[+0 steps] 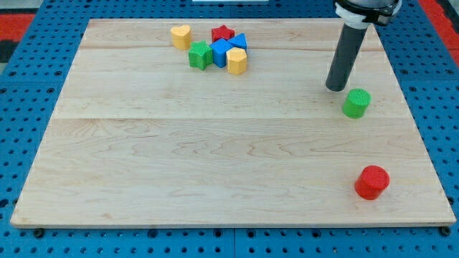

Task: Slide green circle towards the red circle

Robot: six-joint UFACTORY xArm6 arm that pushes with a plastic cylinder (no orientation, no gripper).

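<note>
My tip (335, 87) rested on the bench (179, 143), no pincer on the rod, the upright green circle (356, 102) just right of it, the red circle (372, 181) well below.

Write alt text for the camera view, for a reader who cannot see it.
My tip sits just up-left of the green circle on a wooden board, with the red circle lower, near the bottom-right corner. A cluster of yellow, green, blue and red blocks lies near the view's top.
</note>
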